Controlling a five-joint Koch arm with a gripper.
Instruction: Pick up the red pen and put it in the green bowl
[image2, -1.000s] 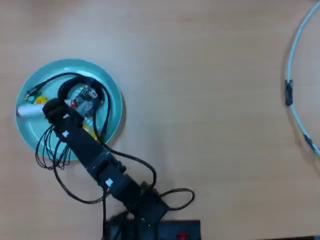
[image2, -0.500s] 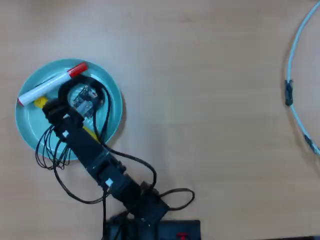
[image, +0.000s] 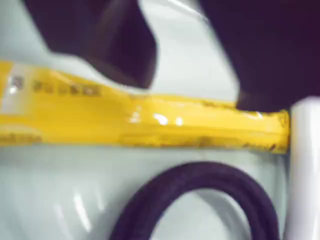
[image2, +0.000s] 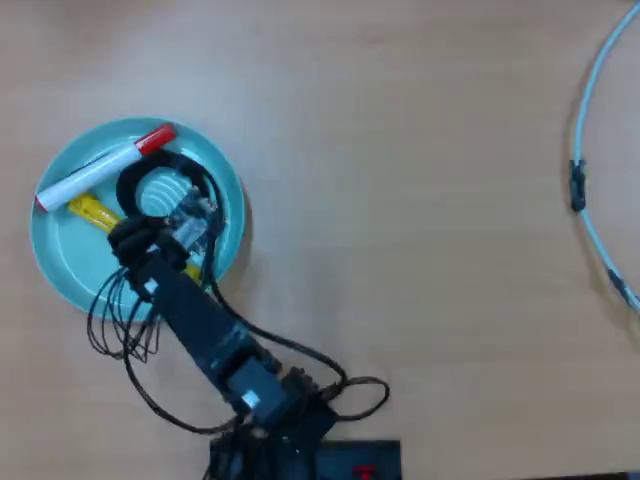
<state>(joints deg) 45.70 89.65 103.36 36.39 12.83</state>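
The red pen (image2: 100, 168), white barrel and red cap, lies inside the green bowl (image2: 70, 270) along its upper-left part in the overhead view. Its white barrel shows at the right edge of the wrist view (image: 305, 165). My gripper (image2: 135, 240) hangs over the bowl's middle, apart from the pen. In the wrist view my gripper (image: 195, 92) shows two dark jaws standing apart with only the pale bowl (image: 200, 50) between them. They hold nothing.
A flat yellow strip (image: 150, 122) lies in the bowl under the gripper, one end by the pen; it also shows in the overhead view (image2: 90, 212). A black cable loop (image: 200, 180) hangs over the bowl. A thin pale-blue hoop (image2: 590, 110) lies at the far right.
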